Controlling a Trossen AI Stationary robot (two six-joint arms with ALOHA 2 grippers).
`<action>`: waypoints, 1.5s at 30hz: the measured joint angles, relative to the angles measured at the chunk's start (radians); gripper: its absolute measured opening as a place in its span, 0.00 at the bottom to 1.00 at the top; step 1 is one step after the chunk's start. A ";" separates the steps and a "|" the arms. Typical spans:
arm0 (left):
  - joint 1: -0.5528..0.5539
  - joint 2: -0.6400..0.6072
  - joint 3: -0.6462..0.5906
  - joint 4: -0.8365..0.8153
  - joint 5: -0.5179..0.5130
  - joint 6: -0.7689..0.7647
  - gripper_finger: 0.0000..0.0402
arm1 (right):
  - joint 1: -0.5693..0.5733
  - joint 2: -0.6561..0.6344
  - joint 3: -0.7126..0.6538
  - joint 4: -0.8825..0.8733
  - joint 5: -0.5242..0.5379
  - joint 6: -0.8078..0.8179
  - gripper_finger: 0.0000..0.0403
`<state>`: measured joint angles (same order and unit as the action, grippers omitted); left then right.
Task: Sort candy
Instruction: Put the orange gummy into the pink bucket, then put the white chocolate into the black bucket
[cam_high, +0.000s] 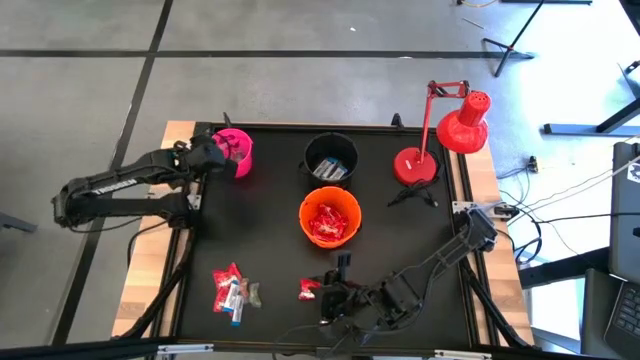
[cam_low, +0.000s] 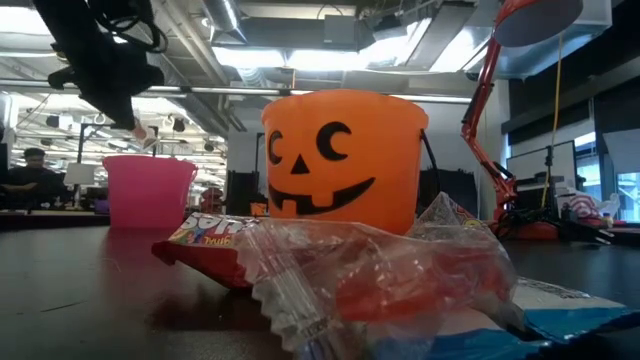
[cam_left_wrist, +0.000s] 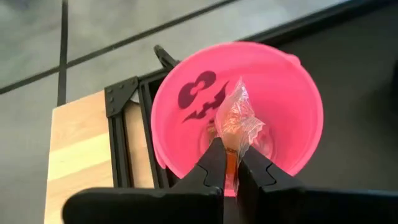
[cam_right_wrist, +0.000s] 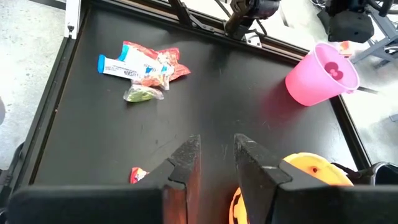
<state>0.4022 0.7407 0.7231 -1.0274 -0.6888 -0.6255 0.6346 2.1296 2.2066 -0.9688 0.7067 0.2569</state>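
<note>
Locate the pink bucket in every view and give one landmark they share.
High: pink bucket at the mat's far left, under the left gripper.
Low: left.
Left wrist: centre.
Right wrist: upper right.
Landmark: orange bucket beside it, though absent from the left wrist view.

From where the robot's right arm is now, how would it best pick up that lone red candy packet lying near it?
The red packet lies flat on the black table, apart from the other sweets, so coming straight down from above looks best. The fingers would probably pinch across its narrow middle or a crimped end, since a flat wrapper offers no side to grab. The right gripper is open, hovering just beside it.
</note>
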 joint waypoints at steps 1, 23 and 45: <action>0.011 0.004 0.000 0.005 0.009 0.016 0.03 | 0.000 0.000 0.000 0.000 0.000 0.000 0.24; -0.200 -0.006 0.001 0.192 0.791 0.200 0.37 | 0.001 0.000 0.000 -0.004 -0.029 0.005 0.24; -1.333 0.401 0.045 0.532 0.412 -0.368 0.36 | 0.014 0.000 0.000 -0.021 -0.026 0.080 0.24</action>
<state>-0.9311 1.1412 0.7685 -0.4957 -0.2765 -0.9936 0.6485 2.1296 2.2066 -0.9901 0.6804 0.3370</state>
